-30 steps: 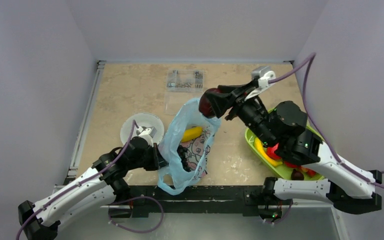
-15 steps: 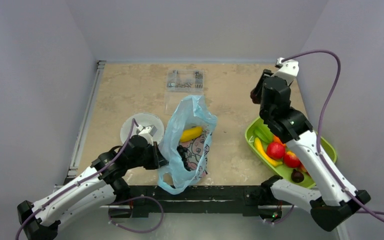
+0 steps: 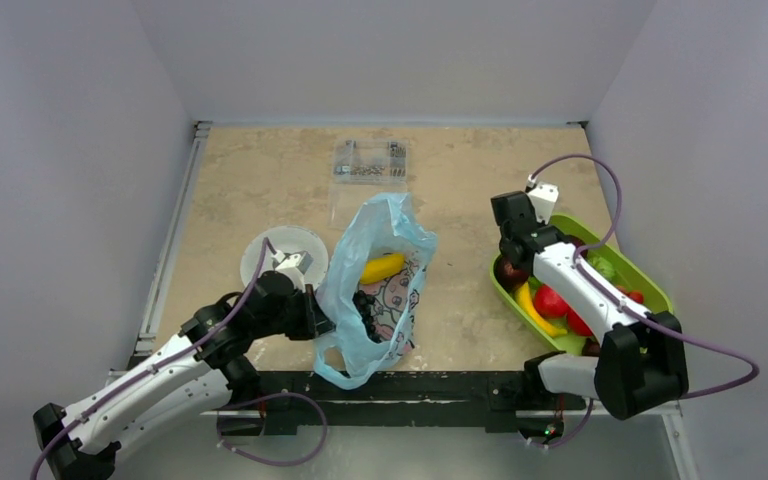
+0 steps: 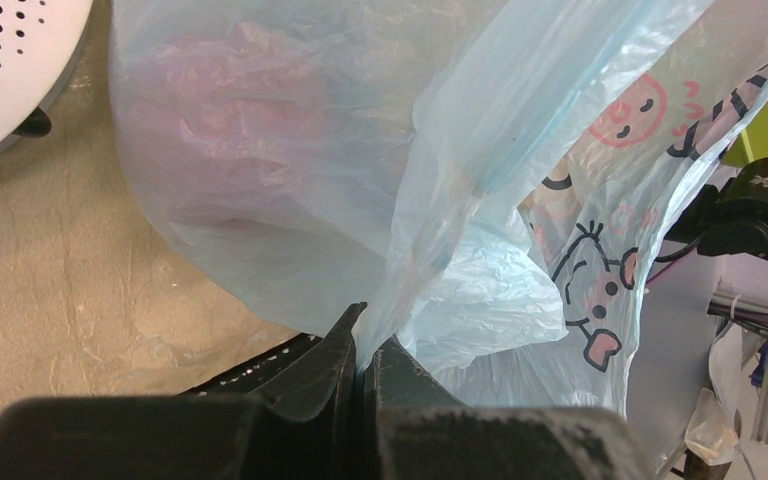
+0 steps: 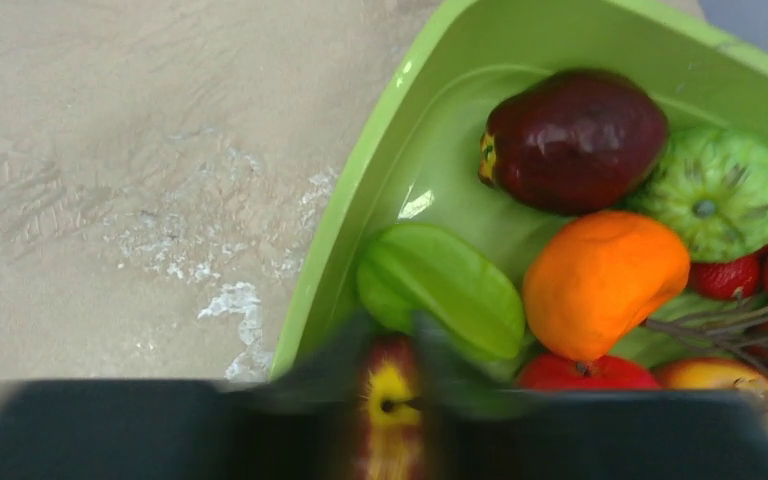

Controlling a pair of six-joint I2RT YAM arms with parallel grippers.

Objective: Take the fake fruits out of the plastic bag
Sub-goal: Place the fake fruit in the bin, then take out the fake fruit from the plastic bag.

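The light-blue plastic bag [image 3: 378,262] with a pink-and-black cartoon print stands open at the table's middle front. A yellow banana [image 3: 382,267] shows inside it. My left gripper [image 3: 326,318] is shut on a fold of the bag's edge, which is pinched between the fingers in the left wrist view [image 4: 365,350]. My right gripper [image 3: 510,266] is low over the far-left end of the lime-green tray [image 3: 650,288]. It is closing above a dark red apple [image 5: 390,415] with a yellow stem patch. The tray [image 5: 360,190] holds a dark red fruit [image 5: 572,138], an orange [image 5: 605,280] and green pieces [image 5: 440,285].
A white perforated disc [image 3: 272,250] lies left of the bag, beside my left arm. A clear hard box [image 3: 368,162] of small parts sits at the back middle. Grey walls close in the table on three sides.
My right arm has carried the dark red apple from above the bag's mouth, swung right and come down over the green tray. The left arm and bag have not moved.
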